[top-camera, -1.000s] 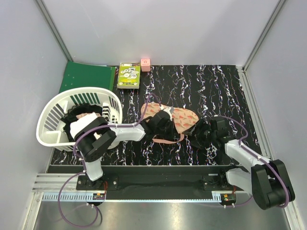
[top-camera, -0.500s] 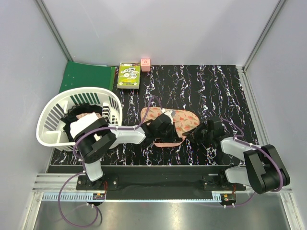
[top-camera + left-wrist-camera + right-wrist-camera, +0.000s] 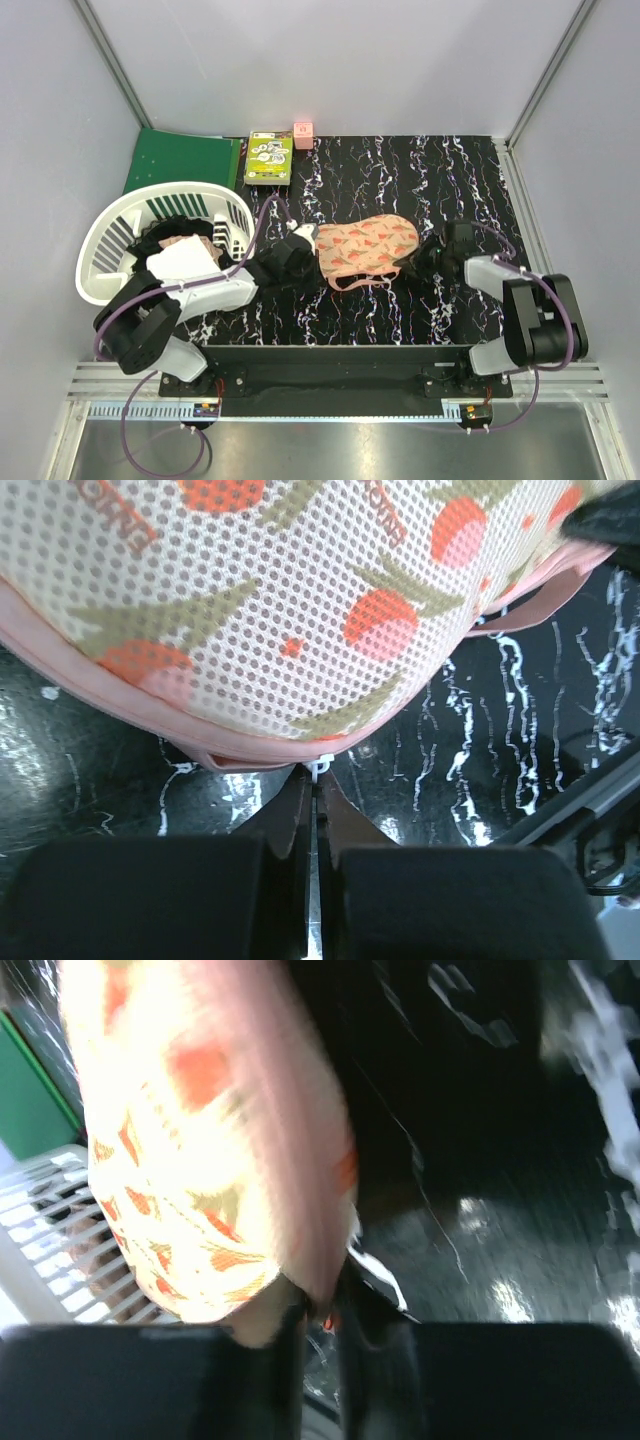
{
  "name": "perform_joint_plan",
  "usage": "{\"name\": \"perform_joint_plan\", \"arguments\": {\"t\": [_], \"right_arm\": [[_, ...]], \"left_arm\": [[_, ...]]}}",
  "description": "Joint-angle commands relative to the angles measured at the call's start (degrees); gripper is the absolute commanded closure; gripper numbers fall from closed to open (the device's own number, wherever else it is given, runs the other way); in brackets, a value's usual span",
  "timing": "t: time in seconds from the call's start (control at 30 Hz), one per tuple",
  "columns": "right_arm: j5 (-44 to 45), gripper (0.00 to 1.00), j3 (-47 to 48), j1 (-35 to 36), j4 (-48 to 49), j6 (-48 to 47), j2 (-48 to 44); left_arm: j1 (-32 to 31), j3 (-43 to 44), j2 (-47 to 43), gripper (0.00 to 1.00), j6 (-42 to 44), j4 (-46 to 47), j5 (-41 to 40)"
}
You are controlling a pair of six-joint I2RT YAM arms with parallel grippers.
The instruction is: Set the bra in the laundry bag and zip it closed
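Laundry bag [image 3: 365, 247] flat on the table [image 3: 450, 180], long axis running 9 to 3 o'clock, printed mesh face up. At its 9 o'clock end, left gripper [image 3: 306, 250] clenched tight on a small white zip pull [image 3: 322, 767], hard against the pink edging [image 3: 110, 695]; probably placed there to drag the zip along the seam. At the 3 o'clock end, right gripper [image 3: 415, 258] nipped onto the bag's rim. Wrist view blurred, so that grip is judged rather than certain. Likely an anchor, to hold the fabric taut against the zip's pull. No sight of the bra on the table; judged to be inside the bag already. Thin pink strap [image 3: 358, 284] trailing from the bag's 6 o'clock edge; cannot tell whether bra's or the bag's own loop. Worth watching for a snag in the teeth. White basket [image 3: 95, 250] of clothes off at 9 o'clock, not involved. Cannot tell how far the zip is closed.
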Motion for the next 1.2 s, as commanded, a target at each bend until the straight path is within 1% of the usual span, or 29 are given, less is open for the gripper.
{"name": "perform_joint_plan", "arguments": {"t": [0.0, 0.03, 0.07, 0.1, 0.13, 0.17, 0.2, 0.27, 0.33, 0.37, 0.43, 0.47, 0.5, 0.57, 0.67, 0.77, 0.87, 0.9, 0.93, 0.97, 1.03, 1.07, 1.1, 1.13, 1.17], "right_arm": [[3.0, 0.66, 11.2, -0.7, -12.4, -14.5, 4.1], [3.0, 0.48, 12.6, -0.5, -13.8, -15.2, 3.9], [3.7, 0.4, 12.7, 0.0, -15.1, -15.6, 3.3], [4.7, 0.33, 12.7, 0.3, -17.8, -16.1, 2.2], [5.6, 0.29, 12.1, 0.7, -18.9, -16.2, -0.6], [7.8, 0.22, 11.5, 0.7, -20.1, -16.2, -2.3], [8.9, 0.18, 11.1, 1.1, -22.4, -16.2, -4.3], [9.2, 0.15, 9.4, 1.2, -24.4, -15.7, -10.0], [6.9, 0.15, 6.7, 2.0, -24.3, -12.5, -15.2], [3.8, 0.16, 5.4, 2.6, -21.4, -8.2, -16.7], [0.8, 0.16, 1.9, 6.3, -16.9, -3.6, -19.3], [0.5, 0.17, 0.8, 7.4, -11.5, 0.8, -19.6], [0.5, 0.18, -0.8, 9.8, -9.5, 2.6, -18.8], [0.5, 0.19, -1.6, 11.5, -4.0, 5.4, -17.0], [0.7, 0.22, -1.8, 14.1, -0.6, 7.8, -12.2], [0.7, 0.29, -2.5, 15.9, 6.0, 10.3, -8.1], [1.1, 0.39, -3.2, 16.1, 8.8, 11.6, -5.0], [1.8, 0.46, -3.1, 16.1, 8.7, 11.3, -4.5], [3.7, 0.61, -2.9, 16.1, 8.6, 11.1, -4.5], [4.2, 0.69, -2.6, 15.6, 7.9, 9.8, -4.4], [3.3, 0.9, -1.3, 14.0, 6.8, 6.5, -3.3], [1.9, 0.92, -1.1, 11.8, 6.9, 5.4, -2.6], [0.3, 0.94, -0.2, 10.4, 7.1, 4.1, -0.7], [-3.7, 0.99, 0.6, 9.4, 7.3, 0.6, 0.7], [-6.0, 1.0, 2.7, 8.5, 7.2, -1.3, 4.0]], "left_arm": [[0.7, 2.4, 1.6, 1.0, 2.1, -2.1, 2.7], [0.6, 2.5, 2.3, 1.0, 1.0, -0.7, 4.2], [0.5, 2.5, 2.8, 1.0, -0.1, 2.1, 5.5], [0.4, 2.5, 3.2, 1.0, -2.8, 3.7, 6.9], [0.0, 2.6, 4.3, 1.0, -3.7, 5.0, 7.3], [-0.3, 2.9, 4.8, 1.0, -4.8, 6.7, 7.6], [-1.3, 3.3, 5.4, 1.0, -6.5, 7.3, 7.8], [-2.4, 5.3, 7.4, 1.0, -7.4, 8.6, 8.5], [-4.5, 7.4, 9.2, 1.0, -8.4, 9.1, 8.7], [-5.6, 8.0, 9.6, 1.0, -9.1, 9.3, 8.9], [-6.8, 9.5, 10.9, 1.0, -9.8, 10.2, 8.8], [-7.6, 9.9, 11.2, 1.0, -10.3, 10.3, 8.7], [-8.2, 10.4, 11.7, 1.0, -10.6, 10.3, 8.5], [-9.3, 11.4, 12.5, 1.0, -11.0, 10.4, 8.7], [-10.6, 12.3, 13.0, 1.0, -11.3, 10.3, 8.5], [-11.5, 13.0, 13.3, 1.0, -11.3, 10.1, 8.0], [-11.8, 13.2, 13.7, 1.0, -11.1, 10.1, 8.2], [-11.8, 13.1, 13.4, 1.0, -11.0, 9.3, 8.0], [-11.8, 12.7, 13.2, 1.0, -10.7, 8.8, 7.4], [-11.6, 12.2, 12.5, 1.0, -10.1, 8.4, 6.3], [-10.5, 9.3, 10.6, 1.0, -9.3, 8.1, 5.8], [-9.8, 8.1, 9.9, 1.0, -8.5, 7.9, 6.2], [-8.7, 4.9, 9.1, 1.0, -8.2, 7.6, 6.5], [-6.3, 3.3, 7.2, 1.0, -7.8, 7.7, 6.7], [-5.2, 1.5, 6.3, 1.0, -6.8, 7.8, 7.6]]}}
